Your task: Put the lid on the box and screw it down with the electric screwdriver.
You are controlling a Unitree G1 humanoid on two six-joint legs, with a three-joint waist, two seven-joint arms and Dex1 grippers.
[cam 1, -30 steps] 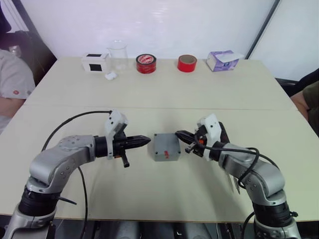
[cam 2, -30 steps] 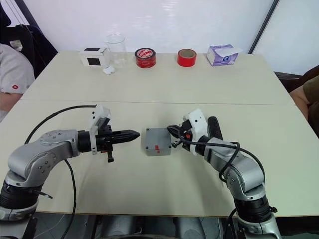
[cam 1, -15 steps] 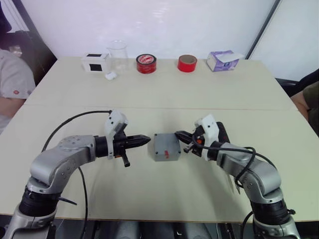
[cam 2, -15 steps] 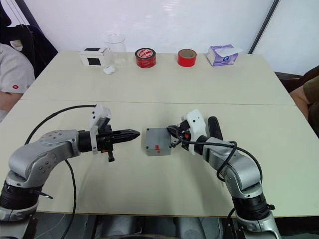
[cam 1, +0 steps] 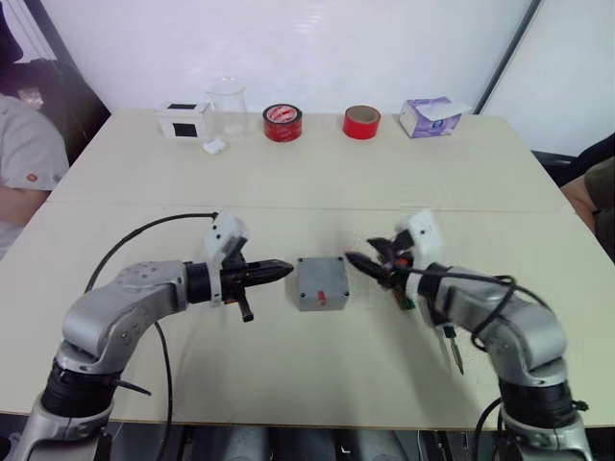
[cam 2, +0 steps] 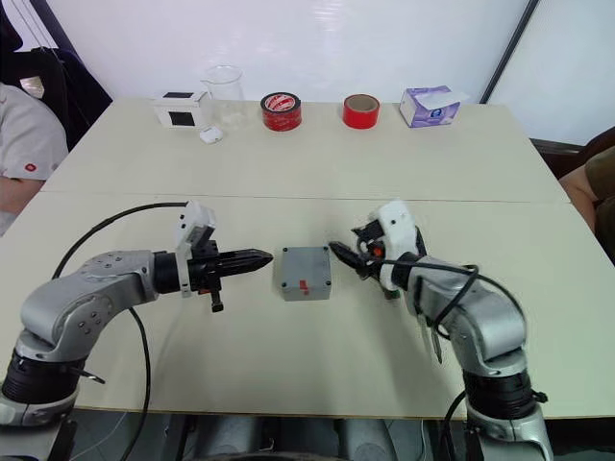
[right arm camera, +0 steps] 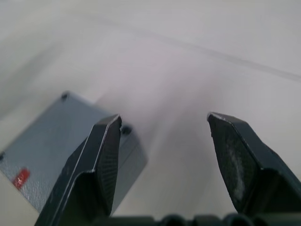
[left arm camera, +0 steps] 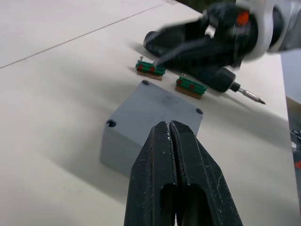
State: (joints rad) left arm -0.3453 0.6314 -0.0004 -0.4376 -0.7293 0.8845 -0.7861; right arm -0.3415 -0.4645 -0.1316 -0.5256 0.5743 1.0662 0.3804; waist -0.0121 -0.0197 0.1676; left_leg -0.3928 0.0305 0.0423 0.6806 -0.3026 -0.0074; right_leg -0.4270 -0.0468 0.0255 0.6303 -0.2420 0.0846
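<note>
The grey box [cam 1: 322, 281] stands mid-table with the lid [left arm camera: 155, 110] lying flat on top, its corner screw holes visible. A red mark [right arm camera: 21, 178] shows on the box's side. My left gripper [cam 1: 285, 270] is shut and empty, its tip level with the box's left side and a small gap away. My right gripper [cam 1: 357, 261] is open just off the box's right side, with nothing between its fingers [right arm camera: 101, 155]. The black electric screwdriver [left arm camera: 221, 77] lies on the table to the right of the box, beside my right gripper, metal bit pointing toward me.
Two small green blocks [left arm camera: 191, 87] lie between the box and the screwdriver. Along the far edge stand a white box with a black front [cam 1: 184, 120], a glass beaker [cam 1: 227, 104], two red tape rolls [cam 1: 282, 122], and a purple tissue box [cam 1: 430, 115]. People sit at both table sides.
My right gripper has gone from shut to open, and its wrist has drawn back a little to the right. The left arm and the box stayed still.
</note>
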